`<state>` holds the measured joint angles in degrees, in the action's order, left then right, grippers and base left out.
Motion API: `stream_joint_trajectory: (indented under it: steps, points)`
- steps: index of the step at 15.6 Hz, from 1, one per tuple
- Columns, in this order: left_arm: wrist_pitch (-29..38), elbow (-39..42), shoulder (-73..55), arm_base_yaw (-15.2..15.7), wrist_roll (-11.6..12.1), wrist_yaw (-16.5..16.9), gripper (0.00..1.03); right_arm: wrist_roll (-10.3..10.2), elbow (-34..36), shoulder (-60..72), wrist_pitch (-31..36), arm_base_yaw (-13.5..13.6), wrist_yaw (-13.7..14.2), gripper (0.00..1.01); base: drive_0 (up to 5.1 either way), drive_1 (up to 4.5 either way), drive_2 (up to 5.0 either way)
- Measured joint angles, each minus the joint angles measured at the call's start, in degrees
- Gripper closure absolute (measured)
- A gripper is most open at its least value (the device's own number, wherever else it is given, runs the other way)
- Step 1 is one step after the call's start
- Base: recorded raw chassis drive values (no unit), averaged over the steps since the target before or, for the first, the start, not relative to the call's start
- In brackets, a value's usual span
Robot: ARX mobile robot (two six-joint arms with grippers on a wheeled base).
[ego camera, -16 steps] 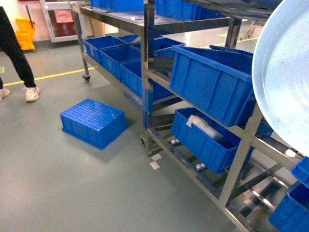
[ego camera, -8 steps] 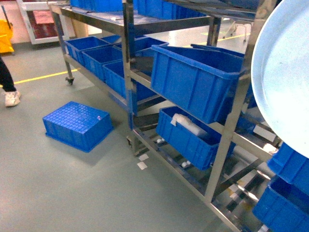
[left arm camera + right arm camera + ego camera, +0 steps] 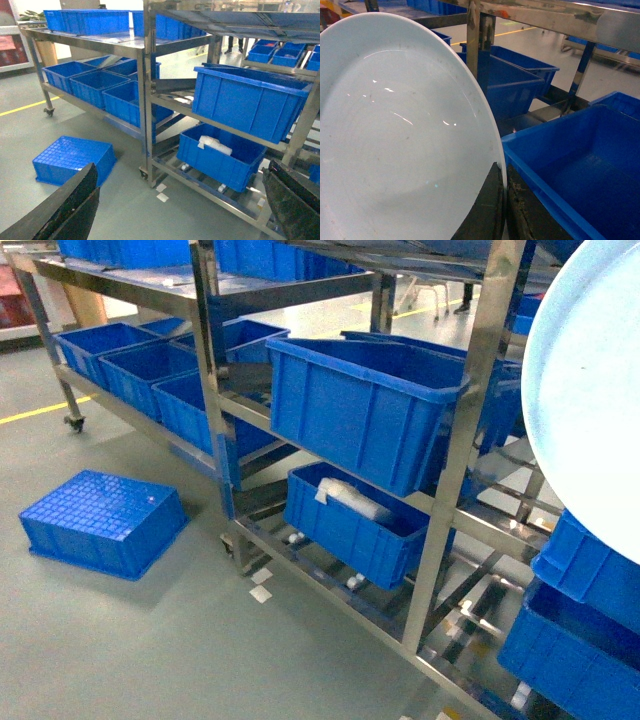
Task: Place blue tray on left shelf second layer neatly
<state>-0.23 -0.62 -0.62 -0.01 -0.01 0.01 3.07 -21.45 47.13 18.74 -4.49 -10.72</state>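
The blue tray is a pale, glossy round plate held upright at the right edge of the head view. In the right wrist view the tray fills the left half, and my right gripper is shut on its rim, one dark finger on each face. My left gripper is open and holds nothing; its fingers frame the bare floor in front of the racks. The left shelf is a steel rack on castors, with several deep-blue crates on its lower layer.
An upturned blue crate lies on the floor left of the racks. A big blue crate sits tilted on the nearer rack, above a crate holding a white packet. An open blue crate lies close beside the tray. Paper scraps dot the floor.
The racks and the floor crate have slid leftward in the head view and look nearer. The standing person has left the view. The tray stays at the right edge.
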Motion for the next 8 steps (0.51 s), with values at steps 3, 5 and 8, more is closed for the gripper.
stream_joint_trajectory:
  steps: [3, 5, 8]
  points:
    - [0.04, 0.0, 0.0, -0.04, 0.0, -0.17, 0.05, 0.0, -0.02, 0.0, -0.13, 0.0, -0.17, 0.99, -1.6, -1.61, -1.6]
    - [0.04, 0.0, 0.0, -0.04, 0.0, -0.24, 0.05, 0.0, 0.0, -0.02, -0.17, 0.0, -0.17, 0.99, -1.6, -1.61, -1.6]
    - [-0.02, 0.0, 0.0, -0.04, 0.0, -0.15, 0.05, 0.0, 0.0, -0.26, 0.07, 0.0, -0.11, 0.99, -1.6, -1.61, -1.6]
